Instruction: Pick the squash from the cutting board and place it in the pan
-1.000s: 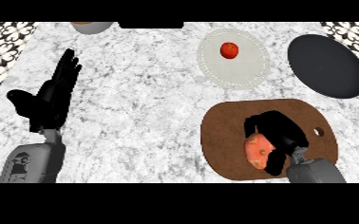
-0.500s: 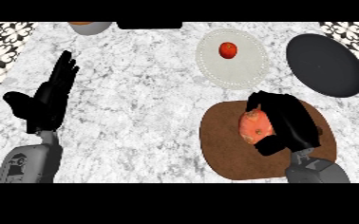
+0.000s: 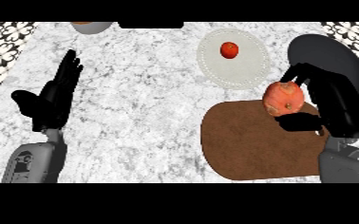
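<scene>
The squash [image 3: 284,99], orange with pale blotches, hangs above the far right corner of the brown cutting board [image 3: 259,144]. My right hand [image 3: 329,99] is curled round it, fingers over its top and thumb under it. The dark grey pan [image 3: 324,52] lies just beyond, at the right edge, partly hidden behind the hand. My left hand [image 3: 52,99] rests open at the left, fingers up, holding nothing.
A white plate [image 3: 235,66] with a red tomato [image 3: 229,50] on it sits left of the pan. A grey bowl [image 3: 91,27] shows at the far edge, top left. The counter is white marble.
My right hand has lifted the squash off the cutting board and carried it away from me, toward the pan. The left hand has barely moved.
</scene>
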Tool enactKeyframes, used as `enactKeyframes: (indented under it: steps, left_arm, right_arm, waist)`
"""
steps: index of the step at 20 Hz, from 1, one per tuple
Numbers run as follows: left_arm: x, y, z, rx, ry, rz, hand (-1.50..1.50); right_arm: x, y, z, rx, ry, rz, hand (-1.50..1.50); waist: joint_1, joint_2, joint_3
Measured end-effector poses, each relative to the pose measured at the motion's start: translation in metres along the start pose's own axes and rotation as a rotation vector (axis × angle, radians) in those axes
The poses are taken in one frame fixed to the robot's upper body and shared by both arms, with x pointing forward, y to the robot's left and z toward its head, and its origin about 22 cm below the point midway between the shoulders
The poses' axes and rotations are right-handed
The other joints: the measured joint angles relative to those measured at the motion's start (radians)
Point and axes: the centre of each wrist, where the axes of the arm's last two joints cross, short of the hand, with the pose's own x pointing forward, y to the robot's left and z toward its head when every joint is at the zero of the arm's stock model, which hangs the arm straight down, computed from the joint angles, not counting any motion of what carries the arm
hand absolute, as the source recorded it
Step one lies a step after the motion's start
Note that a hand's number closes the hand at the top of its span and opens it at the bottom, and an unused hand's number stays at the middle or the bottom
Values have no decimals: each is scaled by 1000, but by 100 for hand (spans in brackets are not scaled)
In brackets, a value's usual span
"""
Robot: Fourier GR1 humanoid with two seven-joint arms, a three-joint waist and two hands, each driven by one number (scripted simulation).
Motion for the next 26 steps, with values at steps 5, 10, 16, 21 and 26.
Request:
enactKeyframes:
  steps: [5, 10, 16, 21, 26]
  left_arm:
    - [4, 2, -4, -8, -1, 3, 0]
    - [7, -4, -6, -24, -3, 4, 0]
    - [11, -9, -9, -41, -24, 9, 0]
    - [11, -16, -10, -59, -37, 12, 0]
    - [14, -27, -13, -79, -48, 19, 0]
  right_arm:
    - [-33, -25, -28, -88, 69, -158, 150]
    - [-96, -48, -60, -145, 129, -170, 150]
    - [-158, -62, -81, -211, 189, -83, 150]
    - [-196, -64, -79, -259, 233, 32, 150]
    - [-219, -60, -74, -285, 272, 48, 150]
  waist:
    - [6, 2, 1]
    - [19, 7, 1]
    - [42, 16, 3]
    - [63, 28, 5]
    - [80, 38, 8]
